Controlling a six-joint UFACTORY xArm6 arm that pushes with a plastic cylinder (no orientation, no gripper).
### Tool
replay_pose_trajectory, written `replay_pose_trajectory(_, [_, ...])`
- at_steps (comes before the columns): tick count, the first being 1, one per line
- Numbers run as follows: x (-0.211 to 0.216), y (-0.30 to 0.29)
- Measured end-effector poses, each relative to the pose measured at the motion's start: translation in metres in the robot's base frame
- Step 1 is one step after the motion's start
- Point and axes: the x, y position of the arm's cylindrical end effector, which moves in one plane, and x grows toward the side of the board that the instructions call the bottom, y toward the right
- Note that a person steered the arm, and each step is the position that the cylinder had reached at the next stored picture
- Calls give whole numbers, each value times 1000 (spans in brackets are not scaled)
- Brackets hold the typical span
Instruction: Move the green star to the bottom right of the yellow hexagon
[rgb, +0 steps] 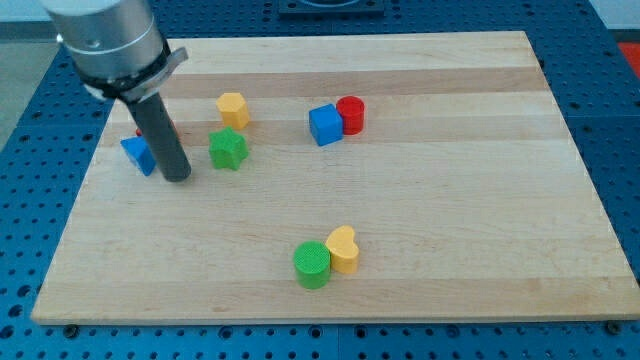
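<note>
The green star (228, 149) lies on the wooden board at the view's upper left. The yellow hexagon (232, 108) sits just above it, a small gap between them. My tip (177, 176) rests on the board to the left of the green star and slightly below it, a short gap away. The rod rises from the tip toward the view's top left.
A blue block (139, 154) lies just left of the rod, with a red block partly hidden behind the rod. A blue cube (325, 125) touches a red cylinder (351, 114) at top centre. A green cylinder (312, 264) touches a yellow heart (343, 249) at bottom centre.
</note>
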Motion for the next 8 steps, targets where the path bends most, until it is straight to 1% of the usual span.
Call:
replay_pose_trajectory(1, [-52,25])
replay_pose_trajectory(2, [-53,26])
replay_pose_trajectory(3, [-11,40])
replay_pose_trajectory(4, [55,68])
replay_pose_trajectory(5, [105,110])
replay_pose_trajectory(6, [118,111])
replay_pose_trajectory(7, [117,98])
replay_pose_trajectory(8, [89,91])
